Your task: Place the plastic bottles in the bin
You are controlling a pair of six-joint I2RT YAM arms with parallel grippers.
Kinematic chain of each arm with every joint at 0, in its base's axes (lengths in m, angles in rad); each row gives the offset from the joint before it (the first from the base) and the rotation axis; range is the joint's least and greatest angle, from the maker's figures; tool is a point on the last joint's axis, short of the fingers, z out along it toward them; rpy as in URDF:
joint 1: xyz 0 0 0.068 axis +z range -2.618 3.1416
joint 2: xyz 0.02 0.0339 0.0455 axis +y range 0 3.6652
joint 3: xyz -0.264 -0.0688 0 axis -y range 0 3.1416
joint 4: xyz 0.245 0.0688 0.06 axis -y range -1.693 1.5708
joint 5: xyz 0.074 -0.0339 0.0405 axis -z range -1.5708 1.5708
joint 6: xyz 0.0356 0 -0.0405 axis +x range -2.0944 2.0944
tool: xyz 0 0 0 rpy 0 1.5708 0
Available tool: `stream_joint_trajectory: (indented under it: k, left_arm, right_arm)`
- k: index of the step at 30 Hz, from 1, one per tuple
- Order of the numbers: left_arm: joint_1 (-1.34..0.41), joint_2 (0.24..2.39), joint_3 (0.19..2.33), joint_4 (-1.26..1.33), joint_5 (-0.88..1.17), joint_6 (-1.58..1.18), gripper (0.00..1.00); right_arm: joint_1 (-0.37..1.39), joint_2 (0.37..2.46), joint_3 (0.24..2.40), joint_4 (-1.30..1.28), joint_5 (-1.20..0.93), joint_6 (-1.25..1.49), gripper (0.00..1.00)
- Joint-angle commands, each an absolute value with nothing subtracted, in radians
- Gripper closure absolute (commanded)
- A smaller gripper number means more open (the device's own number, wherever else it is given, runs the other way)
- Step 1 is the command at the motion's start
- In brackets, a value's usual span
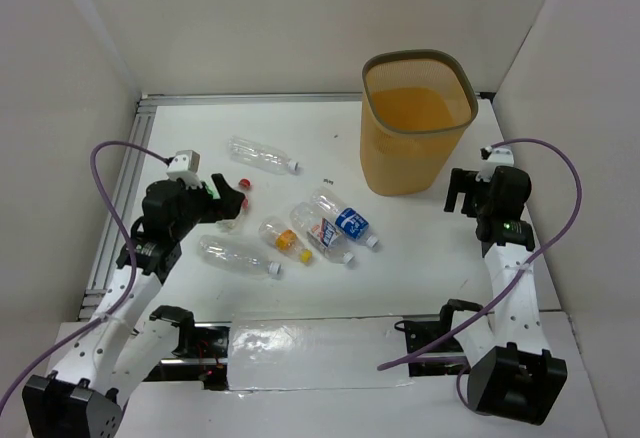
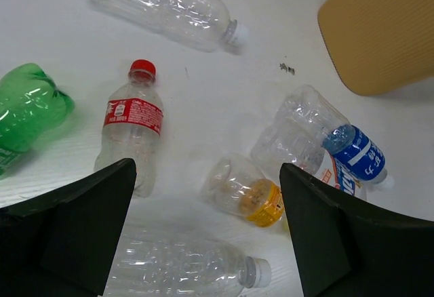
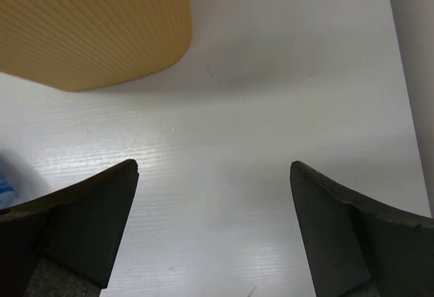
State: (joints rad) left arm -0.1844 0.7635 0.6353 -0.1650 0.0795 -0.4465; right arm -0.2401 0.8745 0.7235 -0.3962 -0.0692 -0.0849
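left jaws wide apart, empty, above plastic bottles [image 2: 132, 134] | right jaws wide apart, empty, beside bin [image 3: 88, 26]

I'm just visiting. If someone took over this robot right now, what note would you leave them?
Left end effector: open, empty, near the red-label bottle.
Right end effector: open, empty, beside the bin.
Bottles: that one, the green bottle, the blue-label bottle and the rest lie on the table, left of the bin.
Done: no bottle shows inside the bin.
Left: bin every one.
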Motion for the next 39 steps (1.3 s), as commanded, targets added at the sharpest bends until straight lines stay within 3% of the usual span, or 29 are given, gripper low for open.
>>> stream_joint_trajectory:
  k: [1, 4, 7, 11, 13, 14, 15, 16, 17, 19, 23, 24, 26, 28, 33, 39]
  left_arm:
    - [-0.178, 0.782, 0.646, -0.117, 0.152, -0.448, 0.0]
    - [-0.178, 0.804, 0.646, -0.126, 0.173, -0.448, 0.0]
    - [-0.178, 0.804, 0.646, -0.146, 0.186, -0.448, 0.0]
    - [-0.189, 0.813, 0.646, -0.17, 0.218, -0.457, 0.09]
    - [-0.201, 0.824, 0.646, -0.179, 0.244, -0.471, 0.2]
    - [-0.201, 0.824, 0.646, -0.179, 0.276, -0.483, 0.26]
    - [-0.227, 0.84, 0.646, -0.19, 0.293, -0.483, 0.31]
    - [-0.241, 0.863, 0.646, -0.19, 0.307, -0.497, 0.43]
    - [-0.259, 0.874, 0.646, -0.205, 0.316, -0.511, 0.45]
    - [-0.328, 0.884, 0.646, -0.225, 0.307, -0.52, 0.45]
    - [-0.438, 0.925, 0.655, -0.281, 0.18, -0.561, 0.22]
    - [-0.461, 0.925, 0.655, -0.296, 0.146, -0.561, 0.13]
    - [-0.523, 0.934, 0.666, -0.333, 0.079, -0.6, 0.08]
    - [-0.566, 0.934, 0.675, -0.362, -0.023, -0.678, 0.08]
    - [-0.618, 0.922, 0.666, -0.501, -0.182, -1.019, 0.07]
    - [-0.693, 0.826, 0.676, -0.656, -0.323, -1.281, 0.07]
  right_arm:
    - [-0.255, 0.868, 0.762, -0.425, -0.168, -0.205, 0.0]
    - [-0.255, 0.868, 0.804, -0.514, -0.346, -0.409, 0.0]
    - [-0.255, 0.857, 0.825, -0.523, -0.338, -0.448, 0.0]
    - [-0.255, 0.888, 0.851, -0.597, -0.34, -0.578, 0.0]
    - [-0.255, 0.862, 0.851, -0.661, -0.428, -0.642, 0.0]
    - [-0.255, 0.853, 0.851, -0.687, -0.481, -0.699, 0.04]
    - [-0.246, 0.842, 0.851, -0.707, -0.576, -0.719, 0.14]
    - [-0.235, 0.824, 0.838, -0.734, -0.615, -0.733, 0.31]
    - [-0.203, 0.824, 0.838, -0.744, -0.642, -0.742, 0.37]
    - [-0.129, 0.815, 0.805, -0.735, -0.663, -0.733, 0.37]
    - [0.176, 0.85, 0.77, -0.606, -0.514, -0.576, 0.19]
    - [0.196, 0.859, 0.758, -0.583, -0.503, -0.565, 0.17]
    - [0.247, 0.903, 0.758, -0.508, -0.473, -0.513, 0.16]
    - [0.342, 0.952, 0.767, -0.46, -0.418, -0.431, 0.06]
    - [0.555, 1.06, 0.767, -0.295, -0.171, -0.301, 0.06]
    - [0.614, 1.238, 0.842, -0.149, -0.014, -0.226, 0.06]
